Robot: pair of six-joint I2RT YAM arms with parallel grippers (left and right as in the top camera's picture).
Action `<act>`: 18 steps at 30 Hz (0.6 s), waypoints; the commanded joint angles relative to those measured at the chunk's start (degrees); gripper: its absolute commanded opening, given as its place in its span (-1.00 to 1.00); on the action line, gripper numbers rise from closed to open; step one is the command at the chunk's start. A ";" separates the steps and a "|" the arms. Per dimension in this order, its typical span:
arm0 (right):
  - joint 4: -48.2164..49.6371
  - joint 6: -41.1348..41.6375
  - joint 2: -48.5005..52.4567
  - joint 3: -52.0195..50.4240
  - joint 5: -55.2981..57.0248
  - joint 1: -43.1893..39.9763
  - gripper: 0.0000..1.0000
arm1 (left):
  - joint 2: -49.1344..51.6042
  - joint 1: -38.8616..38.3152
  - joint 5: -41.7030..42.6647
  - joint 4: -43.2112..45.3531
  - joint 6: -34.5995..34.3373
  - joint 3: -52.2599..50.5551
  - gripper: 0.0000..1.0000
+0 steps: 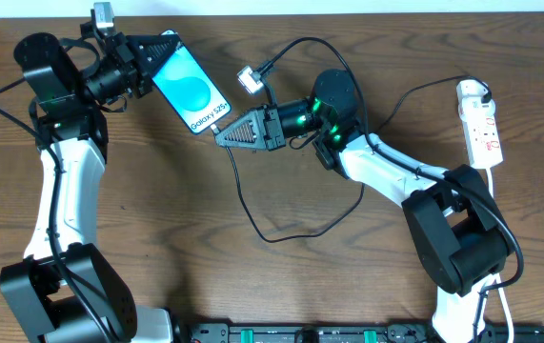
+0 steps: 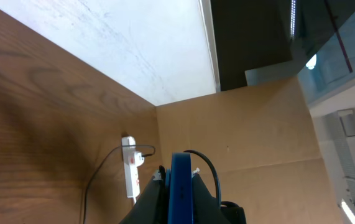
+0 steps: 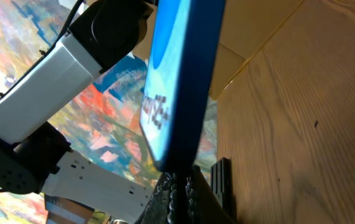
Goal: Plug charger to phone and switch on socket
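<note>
Blue-screened, black-edged slim phone (image 1: 191, 88) sits clamped in the left gripper (image 1: 160, 63), upper left; the right gripper (image 1: 222, 134), at its lower edge, pinches the tip of the thin black charger cable (image 1: 252, 214).

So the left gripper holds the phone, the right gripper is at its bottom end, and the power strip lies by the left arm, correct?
No: the power strip lies by the right arm, not the left, as the overhead view shows. The left gripper does hold the phone, right gripper at its end.
</note>
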 commanded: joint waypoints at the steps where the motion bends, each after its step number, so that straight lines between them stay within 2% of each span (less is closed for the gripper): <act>1: 0.13 -0.94 0.15 0.98 0.63 -0.13 -0.97 | -0.11 -0.17 1.27 0.50 0.26 0.39 -0.85; 8: 0.15 -0.98 0.15 0.98 0.17 -0.13 -0.97 | -0.11 -0.11 0.74 0.72 4.37 0.37 -0.85; 18: 0.15 -0.98 0.15 0.98 -0.07 -0.13 -0.98 | -0.11 -0.02 0.74 1.01 4.50 0.39 -0.85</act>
